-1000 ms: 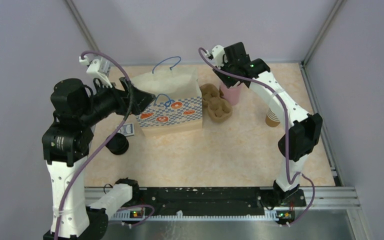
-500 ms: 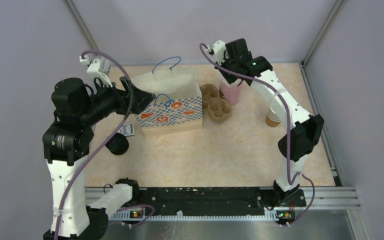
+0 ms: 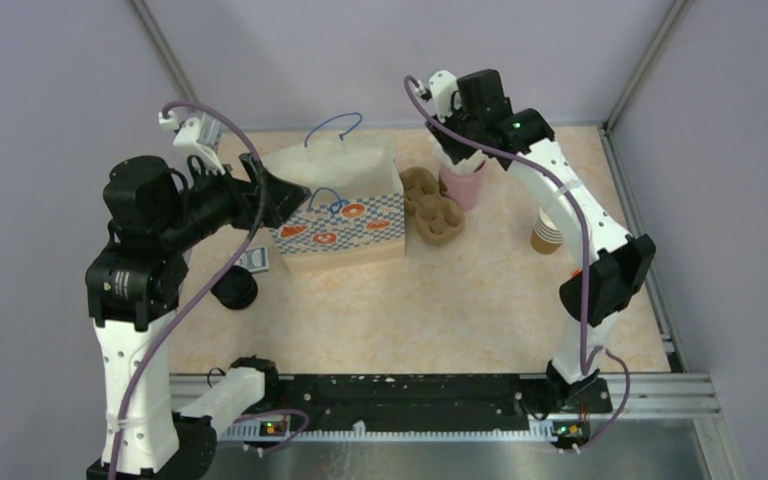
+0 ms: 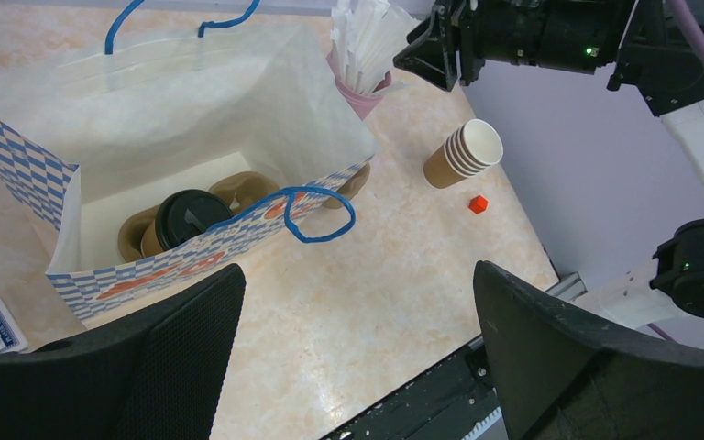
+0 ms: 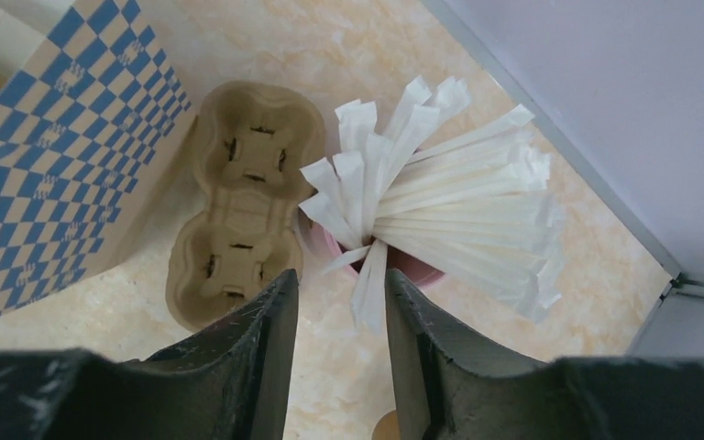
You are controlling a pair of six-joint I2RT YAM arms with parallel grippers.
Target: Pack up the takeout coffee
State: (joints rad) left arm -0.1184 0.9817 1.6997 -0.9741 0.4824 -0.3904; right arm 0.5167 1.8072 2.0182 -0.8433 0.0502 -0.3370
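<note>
The takeout coffee (image 4: pixel 186 216) already stands inside the checked paper bag (image 4: pixel 192 110). It sits in a pulp carrier (image 4: pixel 247 188) on the bag's floor, with its black lid on. I judge it light, top-heavy if filled, with thin paper walls that would dent under a hard squeeze and a lid that could pop off. If I had to shift it, I would take it gently around the brown wall just under the lid rim, never by the lid itself. My left jaws stand wide apart and hold nothing, hovering at the near side of the bag's mouth. My right jaws are a little apart above the pink cup (image 5: pixel 426 273) of wrapped straws (image 5: pixel 449 202), next to a spare carrier (image 5: pixel 238 202) on the table (image 5: pixel 348 55). One straw end shows in the gap, and I cannot tell whether it touches them. Against a second ago, my right wrist has lifted and drawn back toward the far wall, while the left arm and the bag are where they were.
</note>
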